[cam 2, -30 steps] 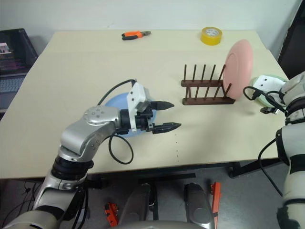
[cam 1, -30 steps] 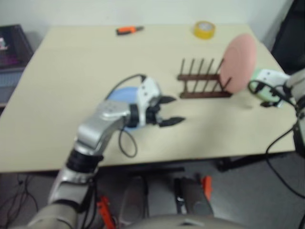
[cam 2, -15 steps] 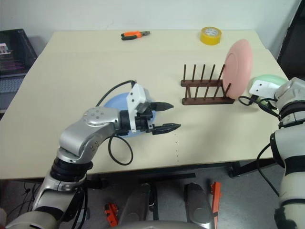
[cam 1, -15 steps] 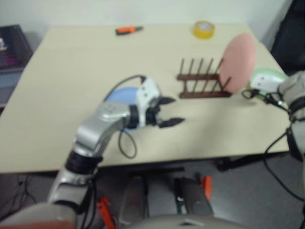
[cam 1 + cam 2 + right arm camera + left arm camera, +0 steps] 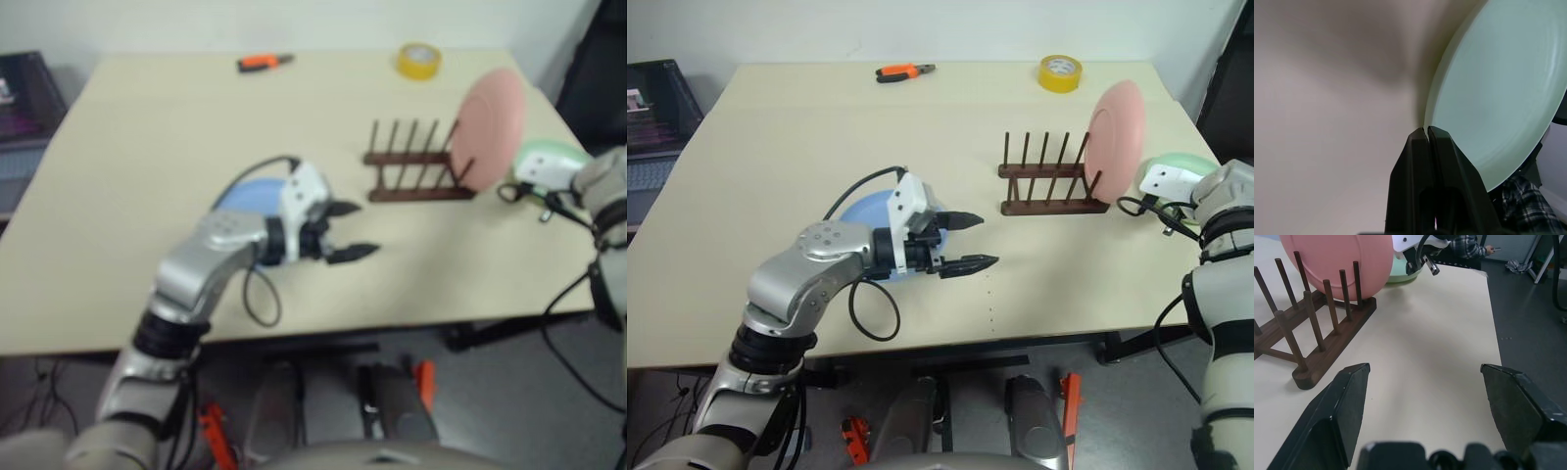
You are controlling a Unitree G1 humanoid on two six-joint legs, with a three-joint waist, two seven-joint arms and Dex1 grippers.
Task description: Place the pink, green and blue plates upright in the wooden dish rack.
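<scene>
While the pink plate (image 5: 1116, 129) is already standing in the wooden dish rack (image 5: 1050, 182), the right gripper (image 5: 1427, 131) is pinching the green plate (image 5: 1503, 93) at the table's (image 5: 774, 137) right edge; the blue plate (image 5: 862, 211) is lying near the front edge behind the wide-open left gripper (image 5: 963, 240).

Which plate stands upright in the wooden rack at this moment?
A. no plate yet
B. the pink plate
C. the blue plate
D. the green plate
B: the pink plate stands on edge between the pegs at one end of the wooden rack, while the blue plate lies flat on the table and the green plate is beyond the rack.
</scene>
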